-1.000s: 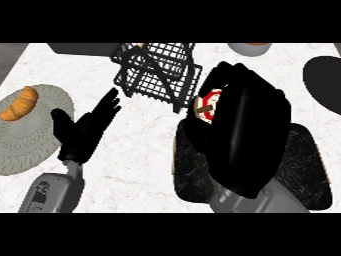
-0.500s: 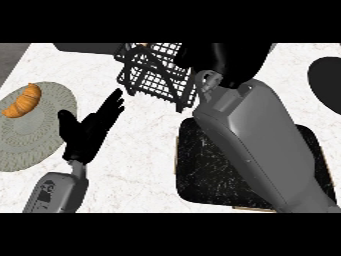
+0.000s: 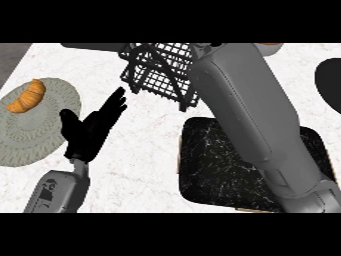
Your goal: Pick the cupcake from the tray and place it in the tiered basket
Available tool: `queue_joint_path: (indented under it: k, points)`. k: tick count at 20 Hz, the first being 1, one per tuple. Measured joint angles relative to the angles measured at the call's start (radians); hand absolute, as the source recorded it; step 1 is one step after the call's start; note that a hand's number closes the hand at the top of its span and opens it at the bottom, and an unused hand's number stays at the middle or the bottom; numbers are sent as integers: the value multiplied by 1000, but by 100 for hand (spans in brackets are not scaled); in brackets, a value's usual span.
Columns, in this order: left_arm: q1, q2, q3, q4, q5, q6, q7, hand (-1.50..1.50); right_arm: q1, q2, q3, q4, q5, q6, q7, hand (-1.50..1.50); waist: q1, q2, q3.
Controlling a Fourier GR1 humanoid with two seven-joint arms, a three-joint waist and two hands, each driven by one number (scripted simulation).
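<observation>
Grey right forearm [image 3: 258, 120] has swung over your tiered basket [image 3: 162, 70], hiding hand and cupcake, grip unknowable, while left hand [image 3: 92, 127] rests open.

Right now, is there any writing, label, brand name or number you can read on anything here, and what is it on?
None can be read.
There is a small dark marking on the left forearm, near the lower edge, too blurred to tell whether it is writing.
The wire basket, the round plate with the croissant, the dark tray and the counter show no writing.
</observation>
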State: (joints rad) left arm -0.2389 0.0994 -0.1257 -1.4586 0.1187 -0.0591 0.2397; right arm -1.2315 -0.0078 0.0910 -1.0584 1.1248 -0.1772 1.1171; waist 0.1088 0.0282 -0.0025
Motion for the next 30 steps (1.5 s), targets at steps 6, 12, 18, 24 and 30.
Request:
queue_joint_path:
  k: [6,12,18,24,30]
  points:
    - [-17,-8,-10,-4,-2,-5,3,0,-23,2,-81,104,-118,-247,-104,-150,27,10,1]
    - [-27,-20,-23,19,-11,-9,-6,0,-98,4,-82,259,-229,-436,-202,-150,42,16,0]
    - [-32,-28,-22,15,-12,0,5,0,-168,4,-73,397,-222,-618,-281,-150,33,11,-1]
    - [-7,-24,-5,10,-15,16,4,0,-216,3,-120,481,-181,-788,-229,-150,-8,-5,-1]
    - [38,-3,28,-12,-5,25,9,0,-179,4,-87,472,-141,-833,-107,-150,-74,-31,1]
